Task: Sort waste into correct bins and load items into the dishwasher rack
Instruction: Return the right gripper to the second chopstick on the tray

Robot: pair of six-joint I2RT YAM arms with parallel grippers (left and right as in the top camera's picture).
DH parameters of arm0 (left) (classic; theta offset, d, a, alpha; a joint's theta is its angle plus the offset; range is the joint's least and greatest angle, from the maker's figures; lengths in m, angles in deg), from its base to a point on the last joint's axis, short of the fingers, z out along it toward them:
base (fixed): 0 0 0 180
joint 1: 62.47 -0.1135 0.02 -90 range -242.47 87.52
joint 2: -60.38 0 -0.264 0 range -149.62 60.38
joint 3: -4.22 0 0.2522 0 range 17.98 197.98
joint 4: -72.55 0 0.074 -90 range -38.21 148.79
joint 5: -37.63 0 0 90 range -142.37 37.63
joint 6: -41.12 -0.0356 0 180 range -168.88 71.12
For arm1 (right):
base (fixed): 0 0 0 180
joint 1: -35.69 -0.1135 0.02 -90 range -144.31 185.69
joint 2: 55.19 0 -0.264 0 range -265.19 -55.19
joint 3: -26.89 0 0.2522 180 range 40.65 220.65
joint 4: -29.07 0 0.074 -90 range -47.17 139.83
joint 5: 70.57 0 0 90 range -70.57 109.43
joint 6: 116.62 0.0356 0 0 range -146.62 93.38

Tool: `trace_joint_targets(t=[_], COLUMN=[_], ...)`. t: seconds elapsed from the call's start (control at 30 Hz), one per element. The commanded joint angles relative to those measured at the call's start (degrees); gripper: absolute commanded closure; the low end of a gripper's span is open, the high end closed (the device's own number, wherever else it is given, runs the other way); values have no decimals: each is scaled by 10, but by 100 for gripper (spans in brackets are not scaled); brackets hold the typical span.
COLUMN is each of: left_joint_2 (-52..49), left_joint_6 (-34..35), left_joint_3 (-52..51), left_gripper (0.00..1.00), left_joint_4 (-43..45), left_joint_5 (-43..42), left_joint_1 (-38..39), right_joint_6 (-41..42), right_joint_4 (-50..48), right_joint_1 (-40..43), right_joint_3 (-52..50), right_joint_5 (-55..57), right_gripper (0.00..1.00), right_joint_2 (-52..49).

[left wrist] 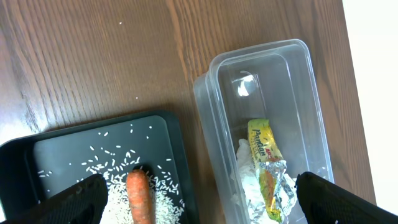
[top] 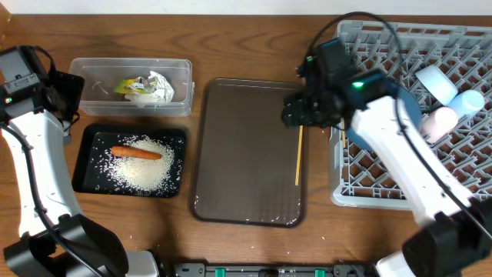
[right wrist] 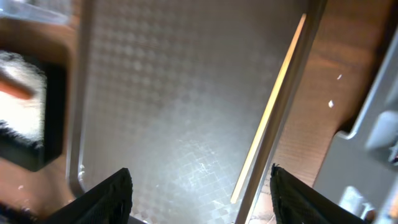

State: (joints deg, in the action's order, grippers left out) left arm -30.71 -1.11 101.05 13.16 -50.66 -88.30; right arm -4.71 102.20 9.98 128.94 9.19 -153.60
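A wooden chopstick [top: 298, 155] lies along the right side of the brown serving tray [top: 238, 146]; it also shows in the right wrist view [right wrist: 268, 112]. My right gripper [top: 301, 110] is open and empty above the chopstick's far end [right wrist: 199, 193]. The grey dishwasher rack [top: 369, 177] holds cups [top: 450, 100] and a blue bowl, partly hidden by my arm. The black tray [top: 88, 165] holds the carrot [top: 136, 152] and rice [top: 146, 171]. The clear tub [top: 92, 73] holds tissue and wrapper [left wrist: 268, 171]. My left gripper [left wrist: 199, 202] is open and empty near both bins.
The brown wooden table [top: 246, 38] carries everything. The rack stands at the far right and runs off the frame. A few rice grains lie on the table near the rack [right wrist: 331, 102]. My left arm stands at the table's left edge.
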Motion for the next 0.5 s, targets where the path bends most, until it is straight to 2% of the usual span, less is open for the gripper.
trace_joint_targets(t=[0.0,0.23,0.47], left_joint_2=[1,1,1], left_joint_6=[-5,-5,-5], left_joint_3=[6,6,6], left_gripper=[1,2,1], left_joint_4=[0,0,0], left_joint_5=[5,5,5], left_joint_1=[-2,-2,-2], right_joint_6=[68,115,115], right_joint_4=[1,-2,-8], right_joint_1=[-22,-30,-30], right_joint_3=[-1,-1,-1], right_joint_5=[62,104,94], right_gripper=[31,32,34], right_joint_2=[-41,-120,-185])
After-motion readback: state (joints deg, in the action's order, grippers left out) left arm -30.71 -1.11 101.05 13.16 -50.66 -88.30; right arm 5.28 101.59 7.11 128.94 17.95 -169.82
